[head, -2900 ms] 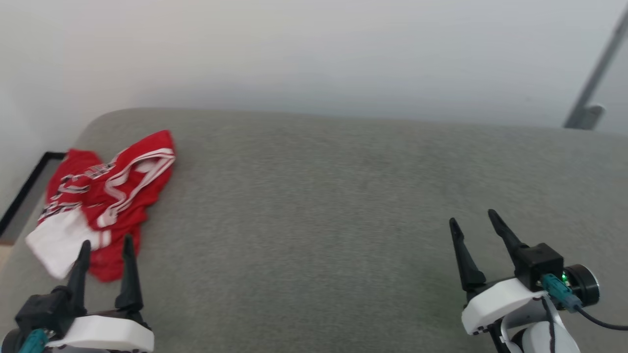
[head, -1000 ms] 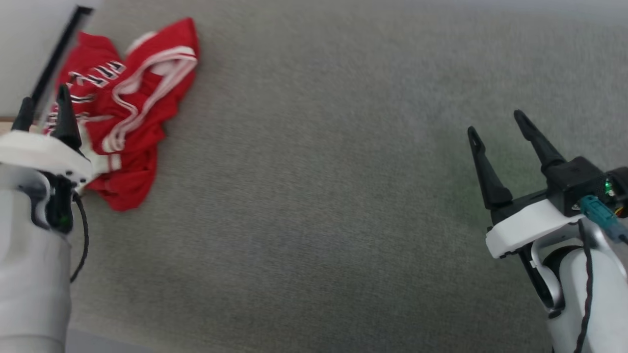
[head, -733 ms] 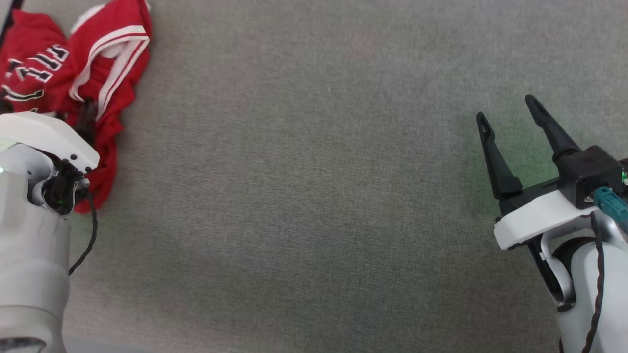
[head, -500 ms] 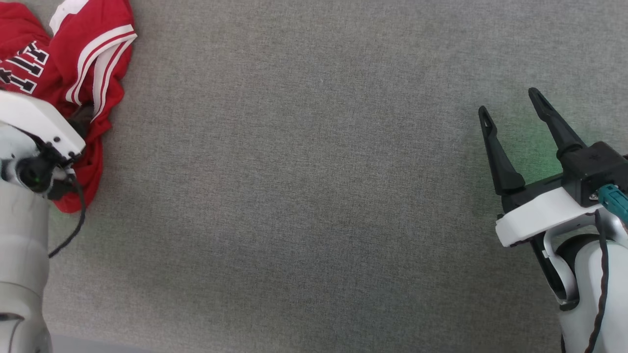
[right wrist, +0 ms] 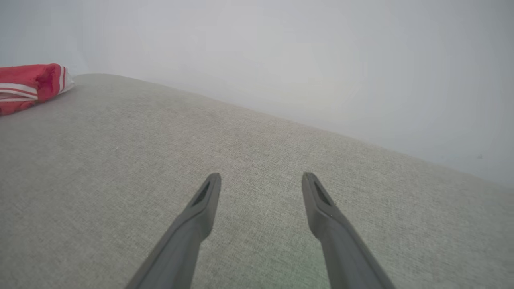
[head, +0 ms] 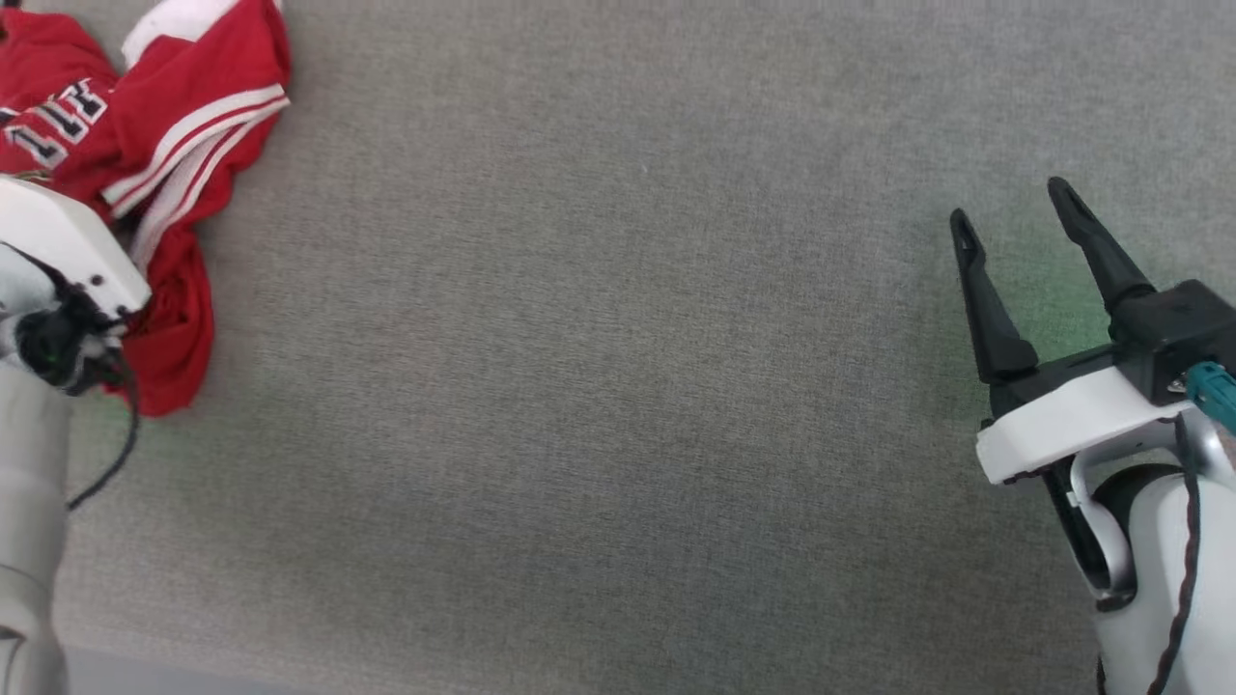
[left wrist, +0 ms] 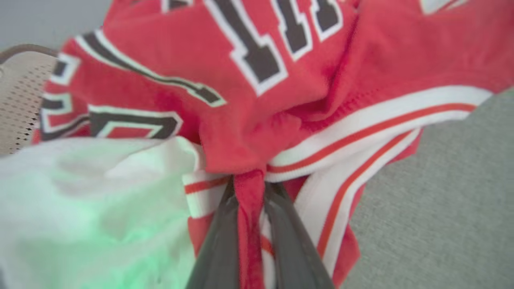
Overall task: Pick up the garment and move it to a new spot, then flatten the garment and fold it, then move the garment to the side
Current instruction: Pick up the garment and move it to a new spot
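Garment (head: pixel 183 68) partly beyond head view's edge.

White wrist shells (head: pixel 1062 431), pale forearms (head: pixel 1149 589), long black tapered fingers (head: pixel 987 309) — black cables (head: pixel 129 430) (one teal plug (head: pixel 1213 390)).

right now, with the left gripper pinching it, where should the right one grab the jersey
Probably the striped trim of the garment, reached from its right side: that edge lies exposed toward the open right gripper, while the left gripper pinches a red fold.

Matt red knit-cloth garment (head: pixel 222 58), coarse-woven matt fabric on the grey surface (head: pixel 618 386), right gripper (head: pixel 1009 201) fingers (head: pixel 985 299) of dark matt plastic, wrist shell (head: pixel 1072 425) of smooth white plastic.
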### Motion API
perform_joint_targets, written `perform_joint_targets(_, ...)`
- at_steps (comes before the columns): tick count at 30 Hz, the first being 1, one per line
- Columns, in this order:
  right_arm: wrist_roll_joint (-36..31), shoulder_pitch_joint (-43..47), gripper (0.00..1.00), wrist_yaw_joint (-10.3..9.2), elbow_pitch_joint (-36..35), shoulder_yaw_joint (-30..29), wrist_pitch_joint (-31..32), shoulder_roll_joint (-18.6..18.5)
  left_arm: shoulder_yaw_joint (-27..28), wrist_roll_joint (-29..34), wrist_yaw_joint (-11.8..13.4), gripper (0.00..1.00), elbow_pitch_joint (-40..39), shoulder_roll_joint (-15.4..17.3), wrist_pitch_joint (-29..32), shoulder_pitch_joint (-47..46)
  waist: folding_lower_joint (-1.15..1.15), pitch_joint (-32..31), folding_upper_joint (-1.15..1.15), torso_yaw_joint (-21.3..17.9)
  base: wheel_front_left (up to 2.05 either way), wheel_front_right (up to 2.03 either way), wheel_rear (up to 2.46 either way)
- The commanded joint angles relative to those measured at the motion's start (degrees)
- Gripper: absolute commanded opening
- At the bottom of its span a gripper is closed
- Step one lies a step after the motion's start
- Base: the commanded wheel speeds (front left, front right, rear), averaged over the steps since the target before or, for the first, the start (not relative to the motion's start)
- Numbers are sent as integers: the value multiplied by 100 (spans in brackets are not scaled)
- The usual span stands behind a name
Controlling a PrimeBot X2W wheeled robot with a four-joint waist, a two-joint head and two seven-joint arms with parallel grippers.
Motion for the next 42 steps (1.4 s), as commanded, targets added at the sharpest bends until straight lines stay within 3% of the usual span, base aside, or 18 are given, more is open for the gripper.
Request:
perform_joint_targets(1,28,61,100,-4,38,-8,-56,43,-29,11,-8,0,-65,135,-100,9,0,-115,0,48,0,0,0)
perform_joint_targets(12,179,239,100,-4,486,-88,-415,302,-880,-76,-20,0,-1319,729,-796,-88,0,-894,0,144,0,0,0)
perform_joint_targets(20,267,449,100,-4,714,-253,-652,482,-1295,-141,-21,0,-2298,1259,-718,-57,0,-1461,0,138,0,0,0)
perform_joint_targets(31,356,710,100,-4,797,-663,-883,686,-1355,-267,270,0,-4347,1695,277,431,0,-1945,0,-75,0,0,0)
perform_joint_targets(42,389,807,100,-4,856,-999,-1051,784,-1492,-543,767,0,-6755,1910,1371,1148,0,-2034,0,-992,0,0,0)
